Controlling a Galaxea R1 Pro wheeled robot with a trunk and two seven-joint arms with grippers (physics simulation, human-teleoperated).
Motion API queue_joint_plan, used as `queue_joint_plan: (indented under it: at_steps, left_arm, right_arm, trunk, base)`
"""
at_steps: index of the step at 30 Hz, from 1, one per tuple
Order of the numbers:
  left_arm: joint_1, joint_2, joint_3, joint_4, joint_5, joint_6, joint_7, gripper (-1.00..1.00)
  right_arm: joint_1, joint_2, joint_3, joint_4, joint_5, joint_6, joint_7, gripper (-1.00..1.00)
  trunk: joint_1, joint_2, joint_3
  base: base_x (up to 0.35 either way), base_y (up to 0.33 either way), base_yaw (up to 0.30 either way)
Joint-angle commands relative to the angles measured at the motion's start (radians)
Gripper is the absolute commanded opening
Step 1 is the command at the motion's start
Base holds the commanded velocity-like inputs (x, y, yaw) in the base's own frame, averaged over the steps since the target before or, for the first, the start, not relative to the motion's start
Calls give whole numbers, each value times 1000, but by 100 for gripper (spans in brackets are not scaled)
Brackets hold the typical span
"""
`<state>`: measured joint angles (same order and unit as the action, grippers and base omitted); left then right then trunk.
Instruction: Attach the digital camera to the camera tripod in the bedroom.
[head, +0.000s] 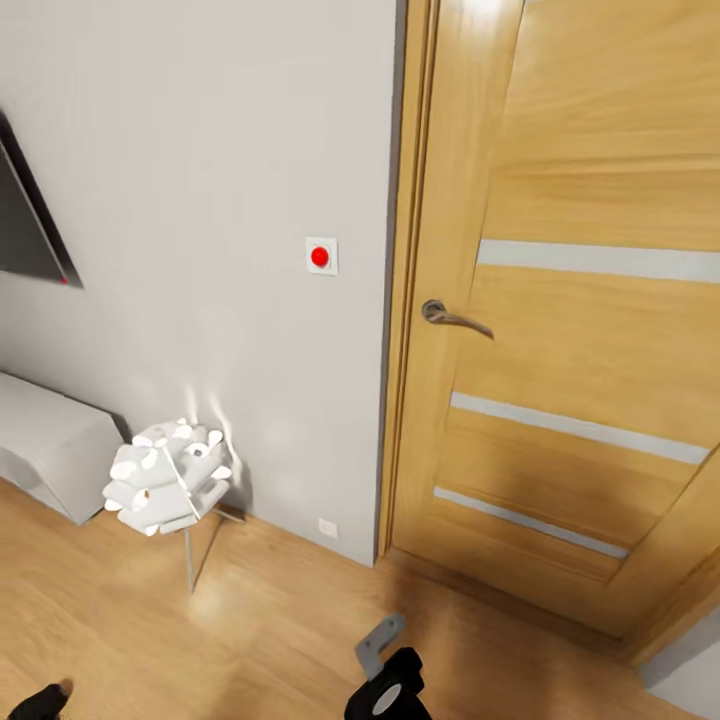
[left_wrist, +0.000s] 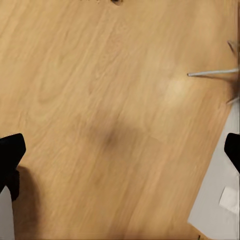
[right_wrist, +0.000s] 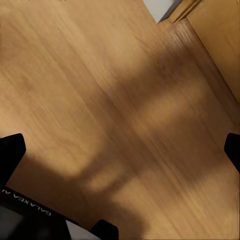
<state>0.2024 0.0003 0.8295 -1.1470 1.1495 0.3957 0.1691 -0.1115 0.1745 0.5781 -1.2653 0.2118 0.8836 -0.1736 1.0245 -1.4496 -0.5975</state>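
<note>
Wooden door (head: 570, 330), shut, takes up the right half of the head view; light oak with pale horizontal strips, metal lever handle (head: 455, 318) near its left edge. Grey wall (head: 200, 200) to its left, carrying a small white plate with a red button (head: 321, 256) and a low white socket (head: 327, 527) by the skirting. Wooden floor (head: 200, 620) runs below.

A dark panel (head: 30, 225) is cut by the frame's left edge, possibly a screen, hard to say. A grey low unit (head: 50, 445) below it is also cut off. White petal floor lamp (head: 168, 477) stands on thin legs close to the wall.

Step in hand, as I judge it: transit. The robot faces a closed door, and neither the digital camera nor the camera tripod is anywhere in these frames, so their whereabouts cannot be given. Next move likely calls for getting through or turning away from this door to find the bedroom; which is unclear.

Right arm hangs low, and its dark end (head: 390, 690) shows at the bottom edge. Right gripper (right_wrist: 120, 150) has fingertips wide apart at the frame sides, only floor between, holding nothing. Left gripper (left_wrist: 120, 150) likewise stands wide open and empty over bare floor, with thin lamp legs (left_wrist: 212, 73) near.
</note>
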Motion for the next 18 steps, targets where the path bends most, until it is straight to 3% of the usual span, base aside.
queue_joint_plan:
  at_steps: [1, 4, 8, 18]
  left_arm:
    - [0, 0, 0, -3, 10, 4, 9, 100]
    - [-24, 13, -1, -1, 10, 5, 17, 100]
    - [-85, 32, -3, 5, 10, 14, 78, 100]
    - [-126, 33, -4, -2, 17, 24, 164, 100]
  right_arm:
    - [-1, 0, 2, 0, 0, 5, -4, 100]
    - [-1, 0, 13, 4, 0, 5, -4, 100]
    - [-1, 0, 23, 20, -1, 4, -2, 100]
    - [-6, 0, 25, 42, -4, 3, -3, 100]
  trunk:
    - [1, 0, -1]
    - [1, 0, -1]
    - [1, 0, -2]
    - [1, 0, -5]
  base:
    - [265, -239, 300]
    - [263, -242, 300]
    - [259, -247, 300]
    - [265, -229, 300]
